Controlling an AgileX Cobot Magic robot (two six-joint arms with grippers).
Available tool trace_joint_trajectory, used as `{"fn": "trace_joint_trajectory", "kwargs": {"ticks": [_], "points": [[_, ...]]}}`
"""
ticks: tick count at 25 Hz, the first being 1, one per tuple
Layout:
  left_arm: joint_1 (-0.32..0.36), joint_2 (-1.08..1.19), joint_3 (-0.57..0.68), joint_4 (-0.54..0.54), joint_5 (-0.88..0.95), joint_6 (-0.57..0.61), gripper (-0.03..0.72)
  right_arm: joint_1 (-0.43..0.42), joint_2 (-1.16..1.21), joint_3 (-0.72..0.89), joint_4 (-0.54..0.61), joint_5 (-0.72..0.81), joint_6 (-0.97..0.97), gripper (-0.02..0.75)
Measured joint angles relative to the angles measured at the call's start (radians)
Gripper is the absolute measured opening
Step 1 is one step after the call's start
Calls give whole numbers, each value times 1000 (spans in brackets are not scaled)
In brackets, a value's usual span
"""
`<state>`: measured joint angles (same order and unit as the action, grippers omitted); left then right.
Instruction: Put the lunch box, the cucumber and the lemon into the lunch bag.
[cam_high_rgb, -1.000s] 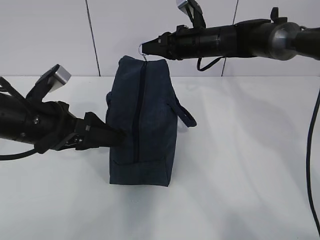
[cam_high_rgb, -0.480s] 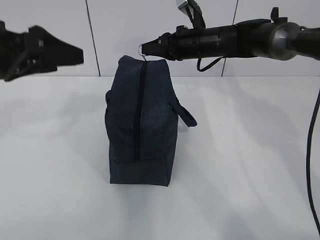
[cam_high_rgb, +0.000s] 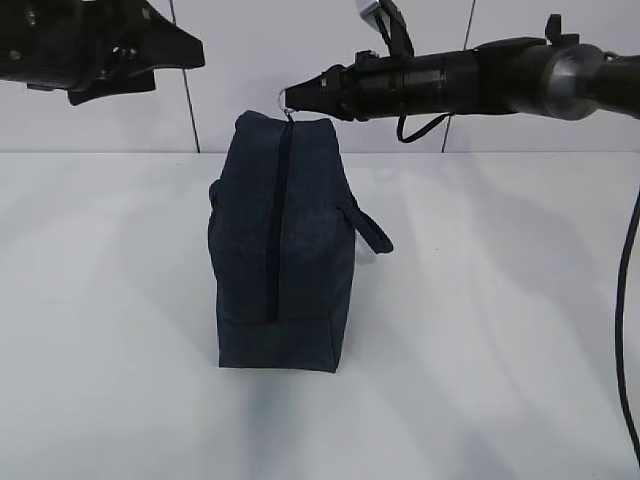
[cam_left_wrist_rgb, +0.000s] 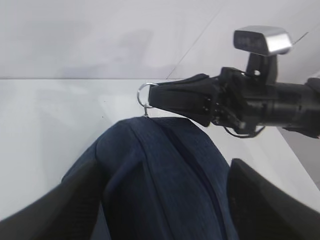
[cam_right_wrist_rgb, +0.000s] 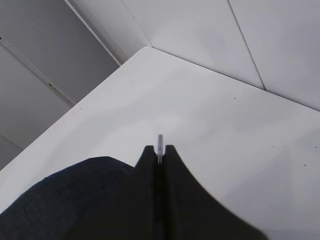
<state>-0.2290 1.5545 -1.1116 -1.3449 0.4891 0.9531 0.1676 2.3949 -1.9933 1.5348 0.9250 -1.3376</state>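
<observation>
Near edge, six o'clock: bare white table (cam_high_rgb: 480, 380) ran from my feet toward the bag; no lunch box, cucumber or lemon showed in any view.

Centre, twelve o'clock from where I stood: the lunch bag (cam_high_rgb: 283, 250) stood upright on its end, zipper (cam_high_rgb: 277, 230) drawn shut down the face toward me, strap handle (cam_high_rgb: 368, 228) looping out at three o'clock.

Top of bag: the ring pull (cam_left_wrist_rgb: 144, 95) stuck up at the bag's crown, pinched by the right gripper (cam_high_rgb: 296, 97), which reached in level from two o'clock; its jaws were clenched flat on the ring, a sliver of metal showing between the tips in its own camera.

Far, ten o'clock: the left gripper (cam_high_rgb: 185, 50) hung high against the wall, jaws spread wide and empty, well apart from the bag.

Change: a second earlier that left gripper had been pressed against the bag's side low at nine o'clock; it had since lifted clear.

Meaning: I judged the bag now stood unbraced, held only by the ring, so a pull on the zipper might tip it; everything was packed already.
</observation>
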Motion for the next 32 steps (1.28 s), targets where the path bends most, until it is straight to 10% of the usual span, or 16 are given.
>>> {"fn": "trace_joint_trajectory", "kwargs": {"ticks": [18, 26, 32], "points": [[0, 202, -243, 84, 164, -118, 540, -15, 0, 0, -2, 7, 2, 20], [-2, 206, -326, 512, 277, -425, 529, -15, 0, 0, -4, 13, 2, 20], [-2, 265, -470, 605, 318, -541, 529, -15, 0, 0, -4, 22, 2, 20]]}}
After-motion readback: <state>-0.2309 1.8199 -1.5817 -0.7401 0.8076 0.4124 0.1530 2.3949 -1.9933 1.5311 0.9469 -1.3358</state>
